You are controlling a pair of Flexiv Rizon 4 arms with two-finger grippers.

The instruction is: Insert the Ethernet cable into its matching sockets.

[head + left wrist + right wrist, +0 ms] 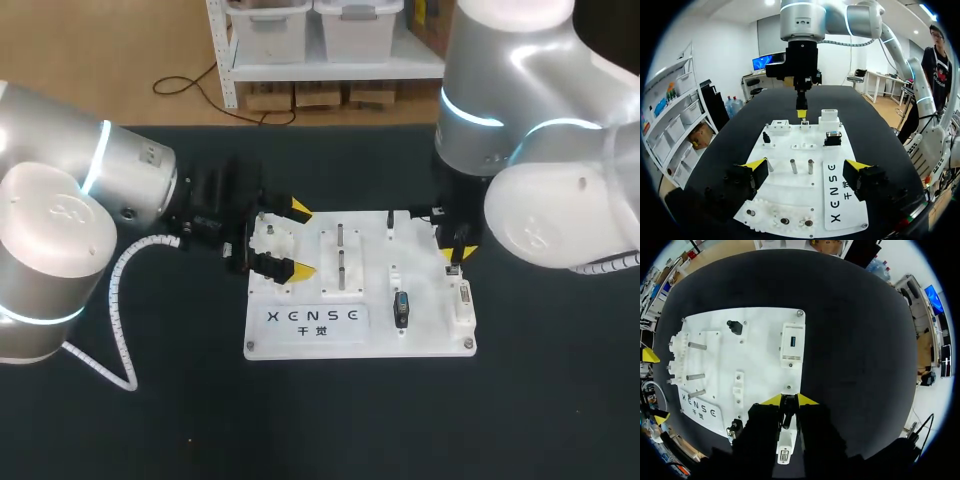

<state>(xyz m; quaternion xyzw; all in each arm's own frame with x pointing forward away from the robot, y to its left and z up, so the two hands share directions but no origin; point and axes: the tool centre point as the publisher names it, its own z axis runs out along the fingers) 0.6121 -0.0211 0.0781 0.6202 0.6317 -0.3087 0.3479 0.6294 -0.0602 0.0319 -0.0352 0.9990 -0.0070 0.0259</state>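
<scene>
A white practice board (430,335) lies mid-table. My right gripper (789,400) hangs over the board's right edge (799,385), shut on a small dark plug (788,412) that points down at the board; no cable shows trailing from it. The same gripper (801,113) stands at the board's far end in the left wrist view. One white socket block (792,345) lies ahead of its fingers, another (463,305) sits on the board's front right corner. My left gripper (300,240) is open at the board's left end, its yellow tips (757,165) astride the gear section with nothing held.
On the board are three upright metal pegs (341,255), a black connector (401,308), a small black knob (734,326) and a printed label (315,320). Dark table cloth surrounds the board on all sides.
</scene>
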